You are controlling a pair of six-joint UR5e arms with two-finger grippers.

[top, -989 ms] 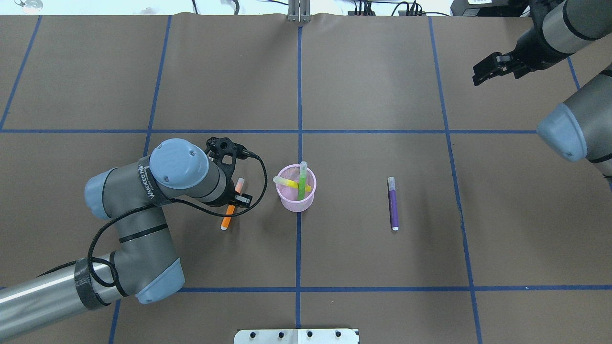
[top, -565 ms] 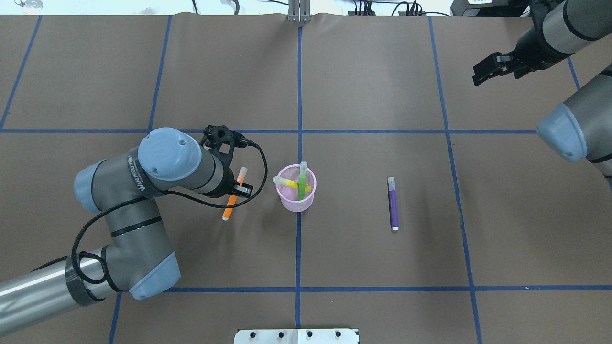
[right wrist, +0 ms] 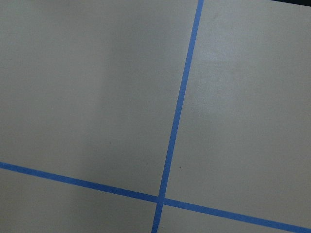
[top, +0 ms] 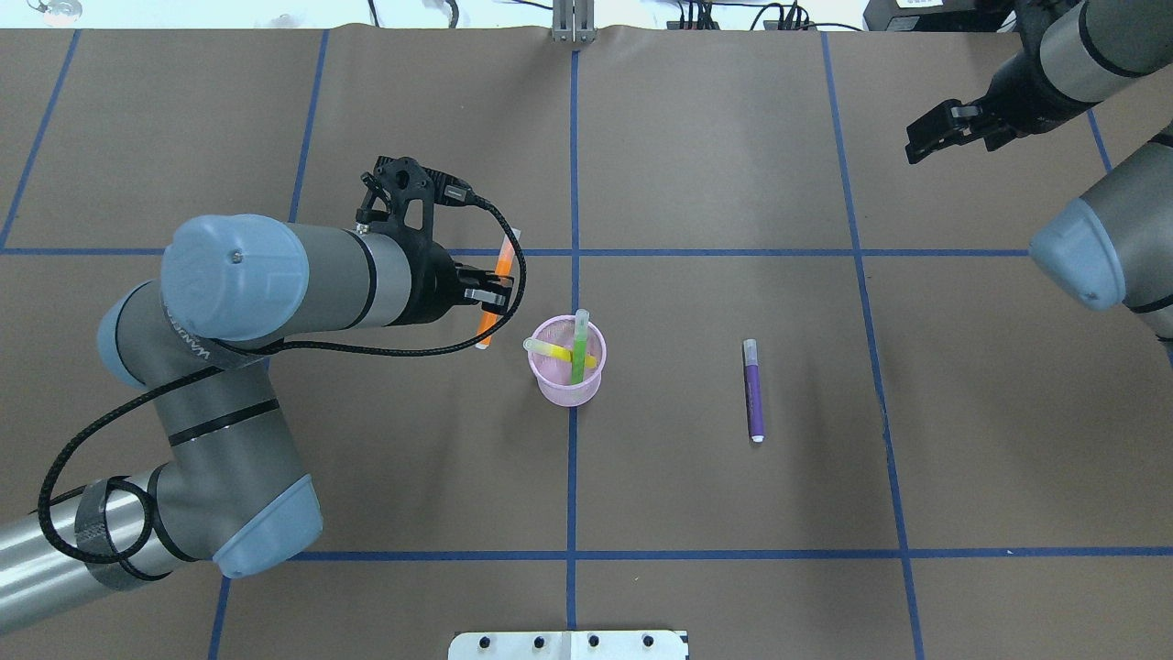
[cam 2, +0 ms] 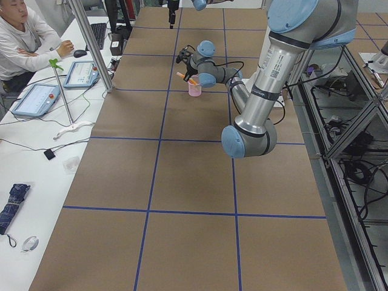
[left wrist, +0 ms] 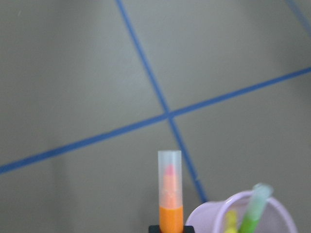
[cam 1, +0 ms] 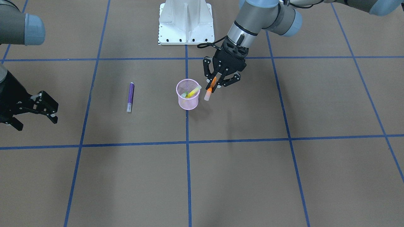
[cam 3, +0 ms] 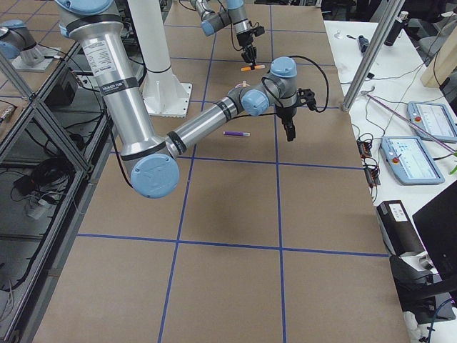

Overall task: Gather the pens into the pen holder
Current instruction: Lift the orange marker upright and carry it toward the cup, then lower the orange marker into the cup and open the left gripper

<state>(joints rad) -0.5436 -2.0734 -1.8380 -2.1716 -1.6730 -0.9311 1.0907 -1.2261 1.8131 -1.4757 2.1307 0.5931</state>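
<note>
My left gripper (top: 495, 291) is shut on the orange pen (top: 501, 266) and holds it in the air, tilted, just left of the pen holder (top: 557, 392). The front-facing view shows the left gripper (cam 1: 221, 82) with the orange pen (cam 1: 211, 86) slanting cap-down beside the pink mesh pen holder (cam 1: 187, 102). A green pen (top: 579, 353) and a yellow pen (top: 550, 350) stand in the cup. The purple pen (top: 754, 394) lies flat on the table to the right. My right gripper (top: 926, 137) hovers open and empty at the far right. The left wrist view shows the orange pen (left wrist: 170, 194) and the cup rim (left wrist: 204, 216).
Brown table paper with blue tape grid lines (top: 574, 183) covers the whole surface. The robot's white base plate (cam 1: 185, 23) stands at the near edge. A person (cam 2: 24, 36) sits at a side desk with tablets beyond the table's far edge.
The left gripper has lifted the orange pen off the table and carried it up, farther from the robot and toward the pen holder. The right arm and the purple pen have stayed put.
</note>
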